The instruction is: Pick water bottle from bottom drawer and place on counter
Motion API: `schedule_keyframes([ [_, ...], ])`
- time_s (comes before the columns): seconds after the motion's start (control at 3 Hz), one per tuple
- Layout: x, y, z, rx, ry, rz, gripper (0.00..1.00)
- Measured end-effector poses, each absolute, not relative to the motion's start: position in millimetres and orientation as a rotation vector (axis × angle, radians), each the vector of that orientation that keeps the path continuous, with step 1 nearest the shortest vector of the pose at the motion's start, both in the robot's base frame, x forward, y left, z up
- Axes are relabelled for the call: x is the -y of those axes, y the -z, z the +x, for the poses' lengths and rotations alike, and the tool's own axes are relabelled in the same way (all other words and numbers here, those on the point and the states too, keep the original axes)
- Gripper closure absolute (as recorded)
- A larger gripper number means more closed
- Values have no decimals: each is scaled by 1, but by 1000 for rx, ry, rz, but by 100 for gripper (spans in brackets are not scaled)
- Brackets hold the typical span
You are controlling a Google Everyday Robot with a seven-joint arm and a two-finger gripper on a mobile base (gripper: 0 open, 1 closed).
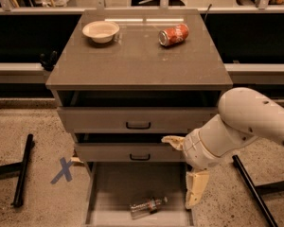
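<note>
1. The robot's white arm reaches in from the right edge of the frame. Its claw sits lower centre-right, in front of the cabinet and above the right side of the pulled-out bottom drawer.
2. The claw is spread wide and grips nothing: one pale finger points left across the middle drawer, and the other hangs down by the bottom drawer's right wall.
3. The bottle lies on its side on the bottom drawer's floor at the lower centre of the frame, left of the lower finger and apart from it.
4. On the counter, a bowl stands at upper left and a red can lies tipped at upper right.
5. A blue cross marks the speckled floor at lower left.
</note>
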State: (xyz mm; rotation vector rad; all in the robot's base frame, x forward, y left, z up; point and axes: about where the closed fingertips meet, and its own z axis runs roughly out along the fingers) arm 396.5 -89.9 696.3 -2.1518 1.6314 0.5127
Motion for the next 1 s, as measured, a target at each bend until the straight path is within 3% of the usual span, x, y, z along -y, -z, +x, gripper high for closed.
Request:
schedule_keyframes([
  [0.33, 86, -682, 395, -1613, -461, -2170, 0],
  [1.0, 53, -553, 399, -1409, -696, -2210, 0],
])
